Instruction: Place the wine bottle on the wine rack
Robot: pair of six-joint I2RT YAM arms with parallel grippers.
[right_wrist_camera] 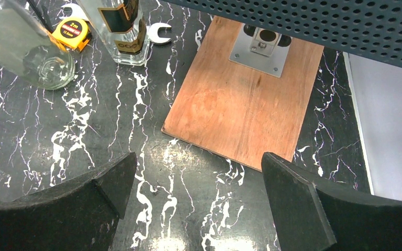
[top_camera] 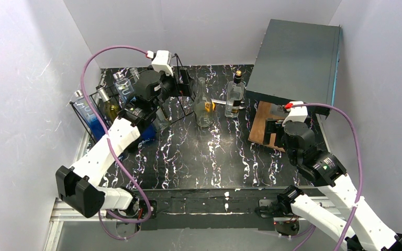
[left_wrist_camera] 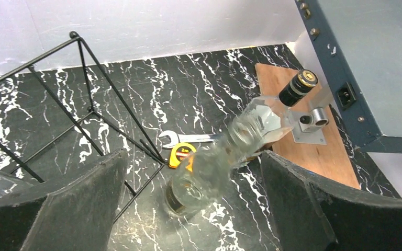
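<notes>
A clear wine bottle (top_camera: 204, 104) stands upright on the black marble table, right of the black wire wine rack (top_camera: 98, 107). My left gripper (top_camera: 184, 88) is open, high up at the rack's right end, just left of the bottle's neck. In the left wrist view the bottle (left_wrist_camera: 209, 167) shows blurred between my wide-open fingers (left_wrist_camera: 73, 209), untouched, with rack wires (left_wrist_camera: 91, 104) to the left. My right gripper (top_camera: 273, 128) is open and empty over the table (right_wrist_camera: 199, 209) by a wooden board (right_wrist_camera: 241, 115). The bottle also shows in the right wrist view (right_wrist_camera: 31, 52).
The rack holds several bottles, some blue (top_camera: 86, 112). A square clear bottle with a black cap (top_camera: 234, 97) stands right of the wine bottle. A yellow tape measure (left_wrist_camera: 180, 154) and a wrench (left_wrist_camera: 188, 138) lie behind it. A dark grey box (top_camera: 296, 60) sits back right.
</notes>
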